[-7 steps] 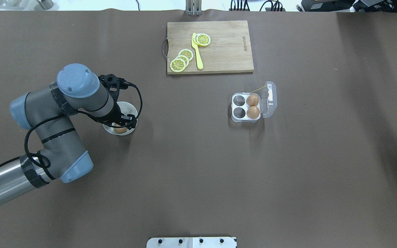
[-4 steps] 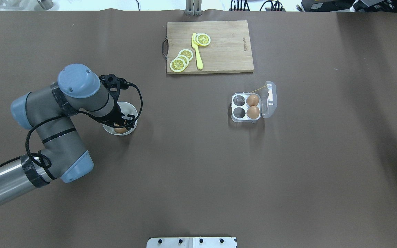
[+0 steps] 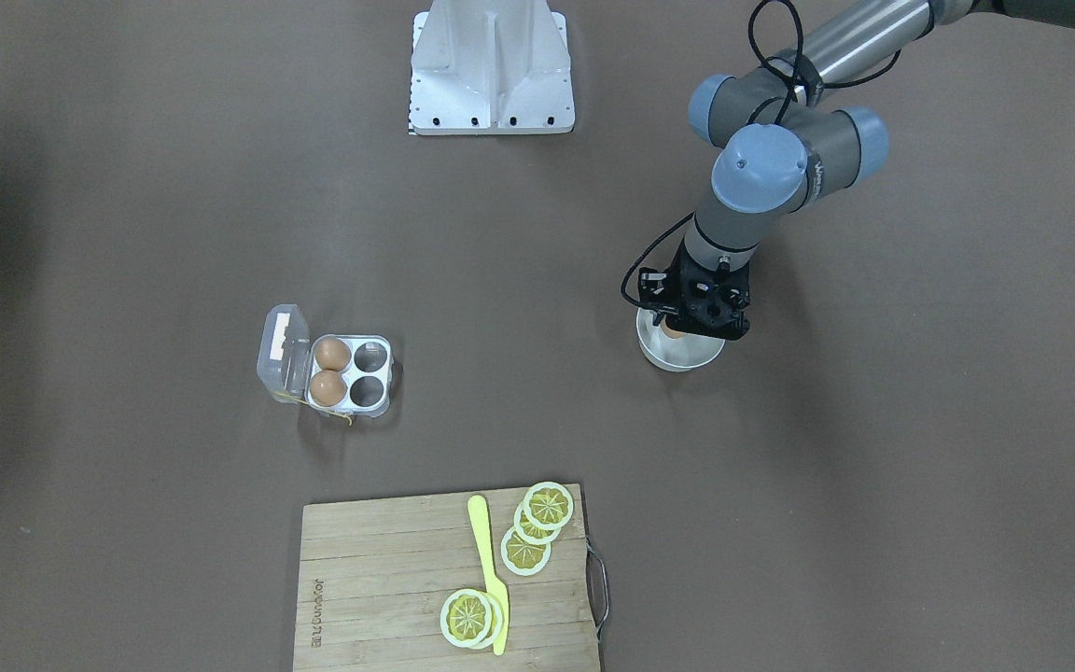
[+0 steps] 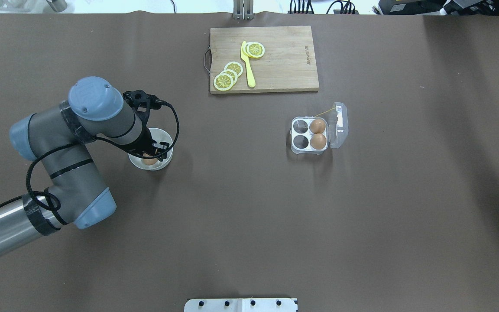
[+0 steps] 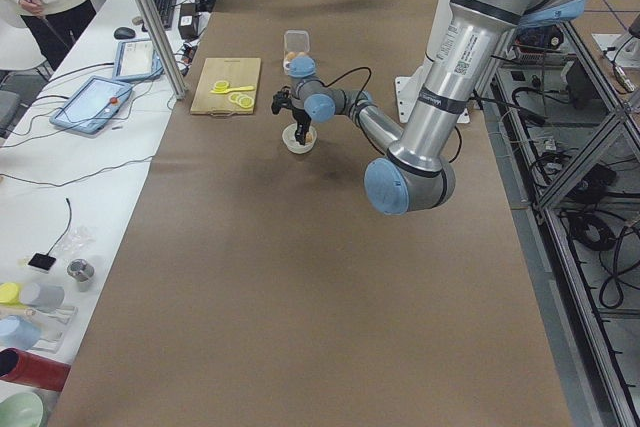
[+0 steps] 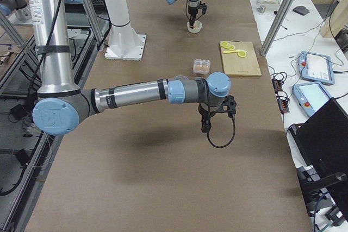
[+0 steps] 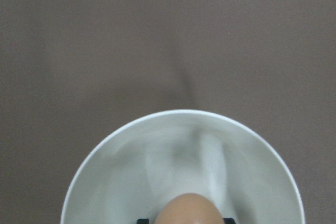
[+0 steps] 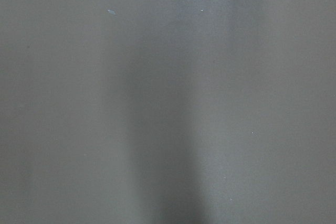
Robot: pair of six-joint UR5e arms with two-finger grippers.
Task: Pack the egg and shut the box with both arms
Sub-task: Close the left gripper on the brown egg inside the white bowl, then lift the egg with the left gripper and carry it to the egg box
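My left gripper is down in the round white bowl and is shut on a light-brown egg. In the left wrist view the egg sits between the black pads at the bottom edge, over the bowl. The clear egg box lies right of centre, its lid open to the right. Two eggs fill its right cells and its left cells are empty. My right gripper shows only in the exterior right view, over bare table; I cannot tell whether it is open or shut.
A wooden cutting board with lemon slices and a yellow knife lies at the far edge of the table. The white pedestal base stands at the near edge.
My left arm has barely moved. The egg is still down with the gripper inside the bowl.
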